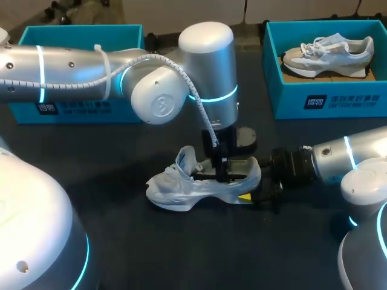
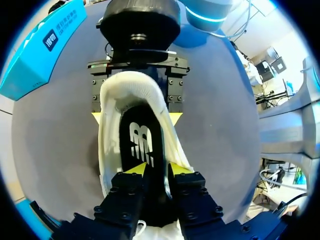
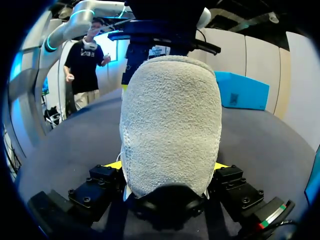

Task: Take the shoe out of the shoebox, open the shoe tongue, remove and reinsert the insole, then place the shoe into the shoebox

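Note:
A white shoe [image 1: 181, 184] lies on its sole on the dark table, toe to the left. Its tongue [image 1: 186, 160] is pulled up. My left gripper [image 1: 222, 174] reaches straight down into the shoe's opening. In the left wrist view its fingers [image 2: 134, 169] stand slightly apart over the black insole [image 2: 142, 142], which lies flat inside the shoe [image 2: 112, 150]. My right gripper [image 1: 253, 188] comes in low from the right and is shut on the heel. The grey-white heel [image 3: 170, 120] fills the space between its fingers [image 3: 114, 166].
A teal shoebox [image 1: 326, 103] at the back right holds a second, grey-and-white shoe [image 1: 329, 53]. Another teal shoebox [image 1: 72, 112] stands at the back left, partly behind my left arm.

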Controlling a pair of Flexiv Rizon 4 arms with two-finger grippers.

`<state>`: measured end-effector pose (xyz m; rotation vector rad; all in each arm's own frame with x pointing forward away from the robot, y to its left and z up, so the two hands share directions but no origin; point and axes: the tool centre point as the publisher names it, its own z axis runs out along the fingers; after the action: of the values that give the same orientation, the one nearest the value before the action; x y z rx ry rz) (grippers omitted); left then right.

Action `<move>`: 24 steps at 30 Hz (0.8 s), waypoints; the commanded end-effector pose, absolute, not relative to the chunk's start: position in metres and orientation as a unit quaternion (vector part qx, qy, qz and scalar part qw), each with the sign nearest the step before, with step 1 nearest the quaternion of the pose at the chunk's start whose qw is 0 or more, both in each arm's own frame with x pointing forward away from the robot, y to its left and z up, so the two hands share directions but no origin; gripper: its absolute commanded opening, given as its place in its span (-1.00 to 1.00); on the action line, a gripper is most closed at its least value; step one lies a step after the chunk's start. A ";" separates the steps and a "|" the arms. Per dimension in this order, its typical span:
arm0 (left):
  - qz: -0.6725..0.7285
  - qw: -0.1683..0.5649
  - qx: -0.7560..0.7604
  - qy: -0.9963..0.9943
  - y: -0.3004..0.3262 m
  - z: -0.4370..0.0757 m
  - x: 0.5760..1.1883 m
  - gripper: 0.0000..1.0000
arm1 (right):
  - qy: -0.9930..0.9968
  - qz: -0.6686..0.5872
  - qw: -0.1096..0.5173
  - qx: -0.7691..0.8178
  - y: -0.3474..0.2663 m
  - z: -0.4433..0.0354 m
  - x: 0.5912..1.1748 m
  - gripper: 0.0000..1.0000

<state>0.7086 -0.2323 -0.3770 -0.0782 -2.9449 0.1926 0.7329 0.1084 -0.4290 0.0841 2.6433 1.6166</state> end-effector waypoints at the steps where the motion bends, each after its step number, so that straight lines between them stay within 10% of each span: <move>1: 0.061 0.094 -0.033 -0.993 -0.234 -0.384 0.712 -0.41 | 0.853 0.521 0.022 0.028 0.108 -0.439 0.738 -1.00; 24: 0.054 0.043 -0.105 -0.992 -0.238 -0.414 0.716 -0.24 | 0.853 0.521 0.022 0.028 0.108 -0.439 0.738 -1.00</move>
<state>0.7225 -0.2390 -0.4053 -0.3190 -3.0188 0.1541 0.7329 0.1083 -0.4292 0.0842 2.6436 1.6163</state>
